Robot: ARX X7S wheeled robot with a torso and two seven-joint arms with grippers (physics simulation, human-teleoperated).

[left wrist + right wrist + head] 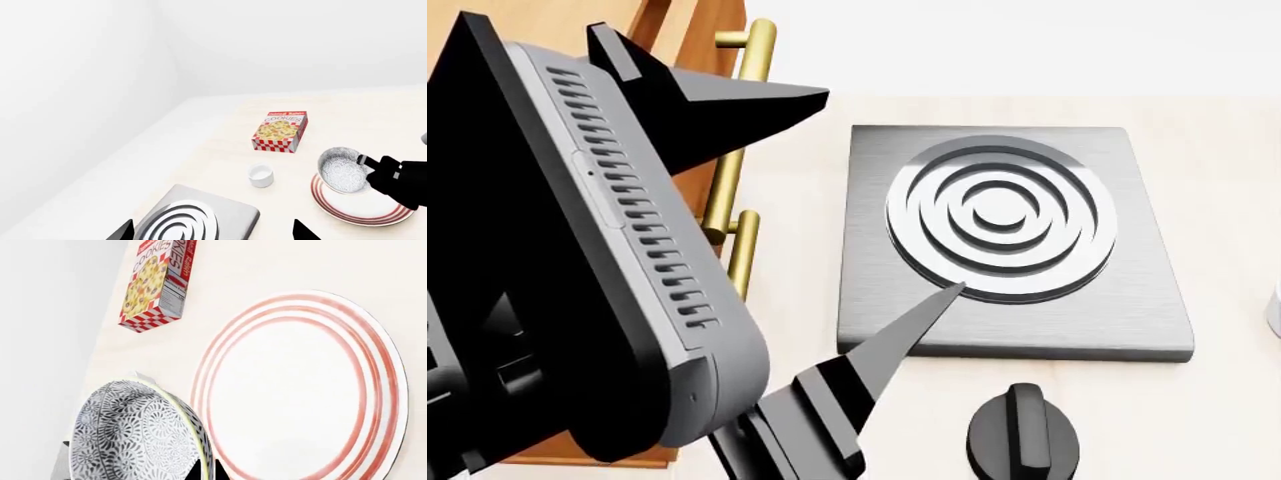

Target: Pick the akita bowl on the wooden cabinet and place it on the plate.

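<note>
Bowl held tilted over the plate

The right gripper [373, 172] pinches the rim of the akita bowl [342, 170], tilted above the plate [360, 207] on the pale surface [213, 145]. The left gripper [827, 240] stands spread over the stove plate [1014, 240], beside the wooden cabinet [714, 40].

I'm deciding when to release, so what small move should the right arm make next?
Probably lower and level the bowl first. The right gripper holds it by the rim, tilted, above the plate's edge, seemingly not touching it. Releasing now might tip it.
</note>
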